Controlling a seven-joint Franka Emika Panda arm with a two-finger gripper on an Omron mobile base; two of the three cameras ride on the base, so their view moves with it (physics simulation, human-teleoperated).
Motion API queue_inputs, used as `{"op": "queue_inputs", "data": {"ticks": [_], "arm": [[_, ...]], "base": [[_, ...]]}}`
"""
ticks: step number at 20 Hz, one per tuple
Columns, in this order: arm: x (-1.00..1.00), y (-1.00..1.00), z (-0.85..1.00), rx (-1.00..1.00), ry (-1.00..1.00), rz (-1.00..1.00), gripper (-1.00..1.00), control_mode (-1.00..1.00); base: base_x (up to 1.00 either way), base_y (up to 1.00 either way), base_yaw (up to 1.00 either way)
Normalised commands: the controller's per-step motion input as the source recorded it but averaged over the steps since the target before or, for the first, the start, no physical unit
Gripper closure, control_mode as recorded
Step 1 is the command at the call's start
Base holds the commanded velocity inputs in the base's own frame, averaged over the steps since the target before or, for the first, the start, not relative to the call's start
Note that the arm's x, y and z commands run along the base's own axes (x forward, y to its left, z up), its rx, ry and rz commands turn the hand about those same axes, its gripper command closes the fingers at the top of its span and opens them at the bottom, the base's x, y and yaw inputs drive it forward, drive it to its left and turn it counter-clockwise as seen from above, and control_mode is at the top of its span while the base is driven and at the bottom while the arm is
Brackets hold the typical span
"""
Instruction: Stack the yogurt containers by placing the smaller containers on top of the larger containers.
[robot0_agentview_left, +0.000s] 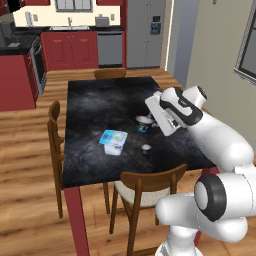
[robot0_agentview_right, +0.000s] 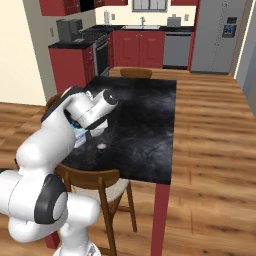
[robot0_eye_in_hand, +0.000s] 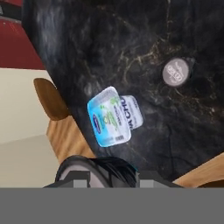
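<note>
Our gripper pinches a cup, held above the black table. The tub sits mid-table, the other cup just beside it. We should centre over the tub's foil, descend level, then release gently.

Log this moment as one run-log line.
gripper: shut on small cup | tub: on table, nothing stacked on it | second cup: on table, apart from tub

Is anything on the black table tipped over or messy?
Nothing looks spilled. The big tub sits flat on the table with its blue top up, turned crooked to the table's edges. One small cup stands upright near it, and another cup is held in the gripper.
</note>
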Motion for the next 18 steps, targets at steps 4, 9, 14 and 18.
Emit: {"op": "queue_inputs", "data": {"ticks": [4,9,14,18], "arm": [[0.00,0.18,-0.19,0.00,-0.08,0.06,1.00,-1.00],[0.00,0.19,-0.16,0.00,-0.06,0.04,1.00,-1.00],[0.04,0.25,-0.13,0.00,-0.02,0.04,1.00,-1.00],[0.14,0.29,-0.08,0.00,-0.01,0.02,1.00,-1.00]], "base": [[0.00,0.00,0.00],[0.00,0.00,0.00],[0.00,0.00,0.00],[0.00,0.00,0.00]]}}
